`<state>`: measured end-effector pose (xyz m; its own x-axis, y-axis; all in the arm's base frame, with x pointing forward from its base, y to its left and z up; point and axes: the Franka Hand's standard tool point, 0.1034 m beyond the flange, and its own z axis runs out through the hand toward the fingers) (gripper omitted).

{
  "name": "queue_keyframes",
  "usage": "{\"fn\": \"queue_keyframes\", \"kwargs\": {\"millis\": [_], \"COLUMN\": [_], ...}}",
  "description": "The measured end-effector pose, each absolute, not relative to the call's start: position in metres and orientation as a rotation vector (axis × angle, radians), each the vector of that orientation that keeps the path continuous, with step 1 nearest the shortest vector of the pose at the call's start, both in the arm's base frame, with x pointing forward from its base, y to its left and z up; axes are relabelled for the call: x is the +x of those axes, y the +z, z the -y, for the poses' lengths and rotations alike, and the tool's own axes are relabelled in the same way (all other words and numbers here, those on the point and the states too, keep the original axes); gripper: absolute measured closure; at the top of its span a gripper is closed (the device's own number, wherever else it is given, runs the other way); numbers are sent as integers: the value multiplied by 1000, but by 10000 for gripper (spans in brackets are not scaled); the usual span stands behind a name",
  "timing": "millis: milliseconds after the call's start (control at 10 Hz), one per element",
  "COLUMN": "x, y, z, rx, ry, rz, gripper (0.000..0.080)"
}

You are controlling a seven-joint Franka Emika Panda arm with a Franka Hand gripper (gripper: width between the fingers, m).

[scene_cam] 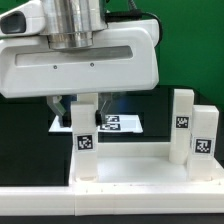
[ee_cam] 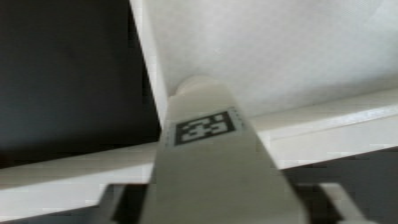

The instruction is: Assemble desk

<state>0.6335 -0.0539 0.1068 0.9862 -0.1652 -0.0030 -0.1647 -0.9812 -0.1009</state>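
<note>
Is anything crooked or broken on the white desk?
Nothing stands out. The tabletop lies flat; two legs stand upright at the exterior view's right. The gripper has another leg between its fingers, also upright. No cracks show.

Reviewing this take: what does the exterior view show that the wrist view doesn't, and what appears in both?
Only the exterior view shows the two tagged legs standing at its right side, the marker board lying farther back, and the gripper body above. Only the wrist view shows the leg from above, its tag against the tabletop's inner floor and rim. Both share the tagged leg between the fingers, and the white tabletop.
</note>
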Motion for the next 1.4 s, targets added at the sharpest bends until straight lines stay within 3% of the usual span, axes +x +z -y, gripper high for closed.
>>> {"fn": "queue_keyframes", "kwargs": {"millis": [100, 600, 1000, 1400], "x": [632, 634, 634, 638], "y": [107, 108, 107, 106], "z": [54, 59, 63, 65], "rx": [-3029, -2904, -2900, -2776], "ry": [6, 416, 408, 389], "rz": [-252, -823, -851, -1286], "gripper": [513, 513, 512, 512]}}
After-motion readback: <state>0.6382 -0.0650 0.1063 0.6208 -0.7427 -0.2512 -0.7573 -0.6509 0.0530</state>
